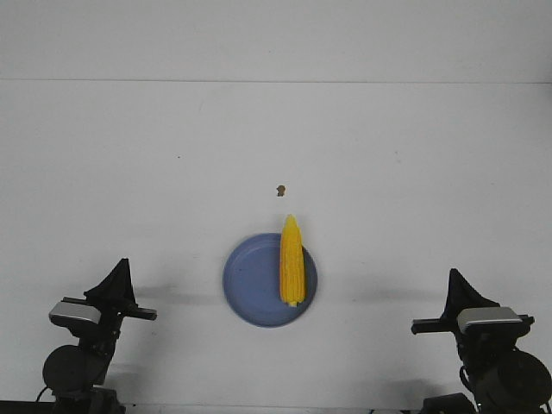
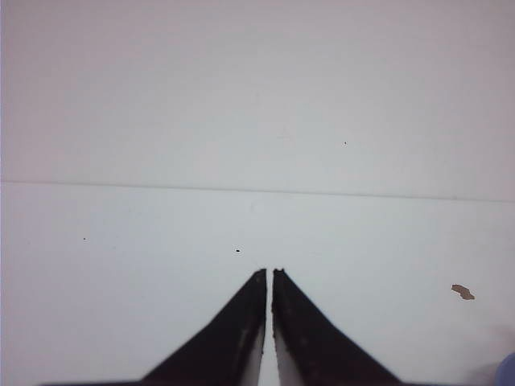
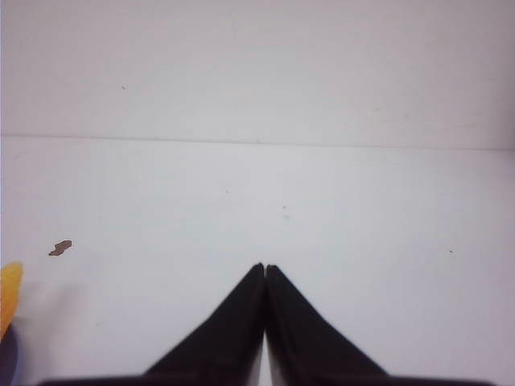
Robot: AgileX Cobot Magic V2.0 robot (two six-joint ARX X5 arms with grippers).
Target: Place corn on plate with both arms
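The yellow corn [image 1: 291,260] lies lengthwise on the right half of the periwinkle-blue plate [image 1: 250,285], its pointed tip reaching past the far rim. A sliver of the corn [image 3: 8,293] and the plate's rim [image 3: 6,362] show in the right wrist view; a bit of the plate's rim [image 2: 508,368] shows in the left wrist view. My left gripper [image 1: 119,274] is shut and empty, well left of the plate; in its wrist view [image 2: 269,272] the jaws stand nearly together. My right gripper [image 1: 454,285] is shut and empty, well right of the plate; it also shows in its wrist view [image 3: 264,266].
A small brown speck [image 1: 279,190] lies on the white table beyond the plate; it also shows in the left wrist view [image 2: 462,291] and the right wrist view [image 3: 59,248]. The table's far edge meets a white wall.
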